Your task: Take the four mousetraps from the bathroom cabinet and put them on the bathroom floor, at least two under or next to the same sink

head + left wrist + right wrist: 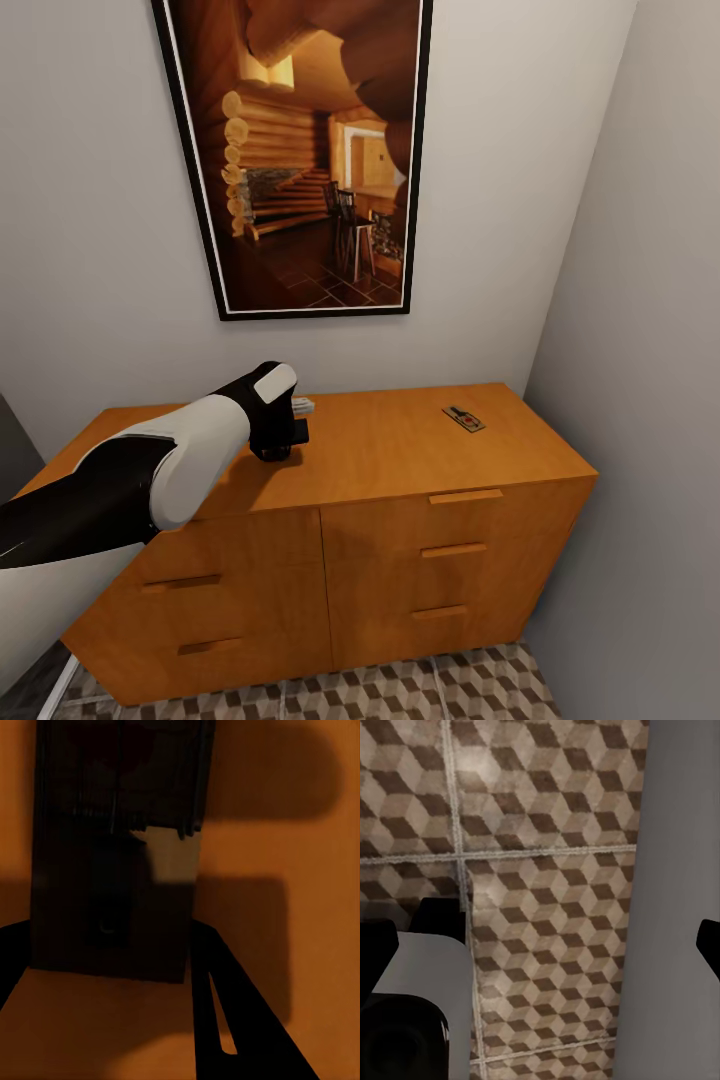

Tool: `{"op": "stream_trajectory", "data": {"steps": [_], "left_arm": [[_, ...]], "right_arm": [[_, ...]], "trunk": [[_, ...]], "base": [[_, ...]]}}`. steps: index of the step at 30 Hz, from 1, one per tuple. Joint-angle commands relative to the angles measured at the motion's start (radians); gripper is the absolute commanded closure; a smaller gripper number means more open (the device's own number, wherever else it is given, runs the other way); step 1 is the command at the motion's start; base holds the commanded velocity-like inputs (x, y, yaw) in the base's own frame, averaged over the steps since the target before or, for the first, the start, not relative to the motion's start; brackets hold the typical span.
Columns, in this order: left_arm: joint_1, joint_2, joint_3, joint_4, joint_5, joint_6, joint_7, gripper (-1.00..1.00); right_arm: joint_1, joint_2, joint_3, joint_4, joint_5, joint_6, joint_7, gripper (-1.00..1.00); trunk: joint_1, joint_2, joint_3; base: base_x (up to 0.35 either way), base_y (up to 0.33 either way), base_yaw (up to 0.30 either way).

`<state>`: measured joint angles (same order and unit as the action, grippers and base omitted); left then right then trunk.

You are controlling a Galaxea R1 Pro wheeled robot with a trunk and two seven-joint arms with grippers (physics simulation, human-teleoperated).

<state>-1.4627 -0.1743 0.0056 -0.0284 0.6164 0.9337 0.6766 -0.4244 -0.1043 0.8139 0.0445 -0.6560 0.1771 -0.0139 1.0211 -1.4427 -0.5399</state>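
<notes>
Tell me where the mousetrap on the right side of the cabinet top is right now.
In the head view the mousetrap lies flat on the cabinet top near its right rear corner, below the framed picture and well apart from the left hand.

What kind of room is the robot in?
Probably a small corner of a home. There is a low orange-brown wooden cabinet with drawers, a big framed picture on the grey wall above it, and cube-pattern tiles on the floor. Nothing here alone proves it is a bathroom.
</notes>
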Motion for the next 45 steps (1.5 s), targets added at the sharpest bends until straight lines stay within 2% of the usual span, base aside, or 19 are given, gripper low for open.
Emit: {"op": "stream_trajectory", "data": {"steps": [1,36,45], "left_arm": [[0.001,0.000,0.005,0.002,0.006,0.005,0.009,1.00],[0.001,0.000,0.006,-0.001,0.006,0.003,0.009,1.00],[0.001,0.000,0.008,-0.001,0.006,0.002,0.009,1.00]], "right_arm": [[-0.001,0.000,0.008,0.000,-0.008,0.004,-0.001,-1.00],[-0.001,0.000,0.008,0.000,-0.008,0.004,-0.001,-1.00],[-0.001,0.000,0.008,-0.001,-0.008,0.004,-0.001,-1.00]], "trunk": [[0.000,0.000,-0.001],[0.000,0.000,-0.001],[-0.034,0.063,0.027]], "base": [[0.000,0.000,0.000],[0.000,0.000,0.000],[0.000,0.000,0.000]]}}
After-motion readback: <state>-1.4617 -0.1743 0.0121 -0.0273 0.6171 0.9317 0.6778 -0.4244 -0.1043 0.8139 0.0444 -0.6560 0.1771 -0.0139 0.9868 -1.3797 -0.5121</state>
